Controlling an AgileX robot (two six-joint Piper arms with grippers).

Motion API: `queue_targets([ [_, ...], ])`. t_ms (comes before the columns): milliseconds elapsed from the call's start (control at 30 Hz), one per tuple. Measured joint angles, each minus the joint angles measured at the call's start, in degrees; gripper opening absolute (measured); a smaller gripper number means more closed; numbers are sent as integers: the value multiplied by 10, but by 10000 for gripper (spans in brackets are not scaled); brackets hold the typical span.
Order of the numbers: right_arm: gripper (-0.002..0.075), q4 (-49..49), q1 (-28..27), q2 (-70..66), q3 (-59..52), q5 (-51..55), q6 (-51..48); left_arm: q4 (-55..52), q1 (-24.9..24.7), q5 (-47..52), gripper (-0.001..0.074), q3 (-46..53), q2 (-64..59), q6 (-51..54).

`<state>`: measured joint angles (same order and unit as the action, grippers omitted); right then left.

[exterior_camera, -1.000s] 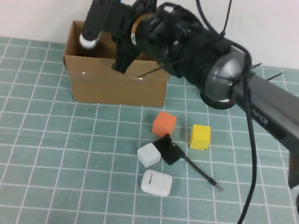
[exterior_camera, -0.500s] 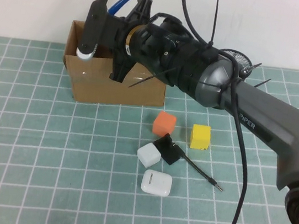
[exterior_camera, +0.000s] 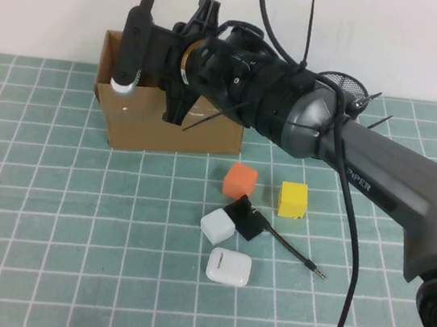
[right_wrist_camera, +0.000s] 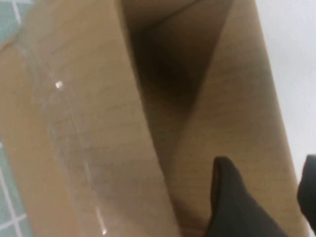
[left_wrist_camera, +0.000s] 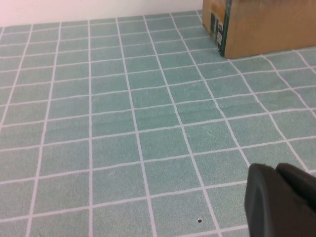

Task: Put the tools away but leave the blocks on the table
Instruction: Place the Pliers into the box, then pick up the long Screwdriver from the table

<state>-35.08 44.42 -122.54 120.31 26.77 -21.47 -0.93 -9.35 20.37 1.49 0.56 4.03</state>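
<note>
My right gripper hangs over the open cardboard box at the back left, open, with nothing between its fingers; the right wrist view looks down into the box's brown inside. On the green grid table a thin black screwdriver lies beside a black angular piece. The orange block, yellow block and white block sit close around it. My left gripper is shut and empty, low over bare mat.
A white rounded earbud case lies in front of the white block. The box's corner shows in the left wrist view. Cables hang from the right arm across the table's right side.
The right gripper has opened over the box. The blue handle that the gripper held over it earlier no longer shows. The arm shifted slightly left.
</note>
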Motion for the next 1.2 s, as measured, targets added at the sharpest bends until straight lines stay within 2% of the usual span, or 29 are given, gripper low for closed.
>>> queue_targets([
  [133, 259, 2, 14, 38, 0, 45, 7, 0, 0, 0, -4, 0, 0, 0],
  [200, 253, 5, 24, 65, 0, 94, 55, 0, 0, 0, -4, 0, 0, 0],
  [267, 210, 15, 28, 95, 0, 162, 104, 0, 0, 0, -4, 0, 0, 0],
  [433, 54, 69, 10, 132, 0, 329, 119, 0, 0, 0, -4, 0, 0, 0],
  [600, 27, 102, -19, 134, -4, 481, 174, 0, 0, 0, -4, 0, 0, 0],
  [667, 27, 132, -31, 138, -32, 478, 199, 0, 0, 0, -4, 0, 0, 0],
  [833, 27, 234, -60, 139, -119, 469, 178, 0, 0, 0, -4, 0, 0, 0],
  [967, 27, 275, -81, 139, -210, 401, 165, 0, 0, 0, -4, 0, 0, 0],
  [1200, 27, 315, -86, 135, -284, 295, 139, 0, 0, 0, -4, 0, 0, 0],
])
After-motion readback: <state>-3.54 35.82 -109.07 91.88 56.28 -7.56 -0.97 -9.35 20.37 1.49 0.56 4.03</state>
